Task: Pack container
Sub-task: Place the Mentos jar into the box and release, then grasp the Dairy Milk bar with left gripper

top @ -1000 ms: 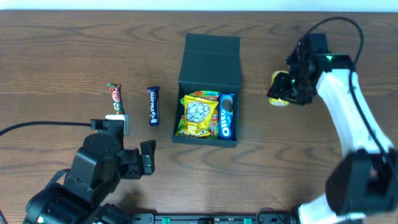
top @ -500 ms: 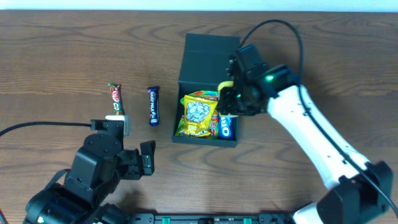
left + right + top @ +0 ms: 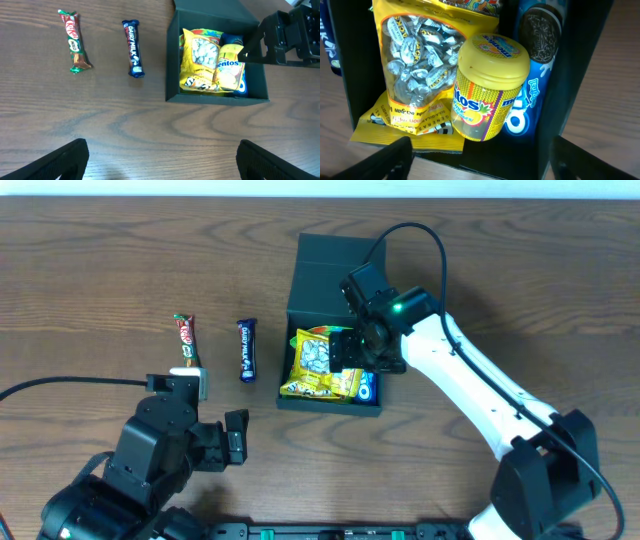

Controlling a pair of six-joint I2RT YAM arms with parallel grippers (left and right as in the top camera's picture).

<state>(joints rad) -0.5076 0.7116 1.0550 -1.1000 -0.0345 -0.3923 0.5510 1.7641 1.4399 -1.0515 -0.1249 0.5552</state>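
The dark teal container [image 3: 336, 258] stands open at mid-table, lid flap up at the back. Inside lie a yellow candy bag [image 3: 312, 365], a blue Oreo pack [image 3: 367, 388] and a yellow Mentos jar [image 3: 487, 85], on its side between them. My right gripper [image 3: 362, 345] hovers over the box with its fingers spread wide [image 3: 485, 160], holding nothing. The jar also shows in the left wrist view [image 3: 227, 67]. My left gripper [image 3: 215, 410] is open and empty over bare table at the front left [image 3: 162, 160].
A red and green KitKat bar [image 3: 185, 340] and a blue Dairy Milk bar [image 3: 246, 350] lie left of the container, both also in the left wrist view [image 3: 72, 47] [image 3: 133, 47]. A black cable [image 3: 60, 383] runs at the left.
My right arm swung from the table's right side to above the container with the yellow Mentos jar, which now lies in the box, out of its grip. The left arm has not moved.
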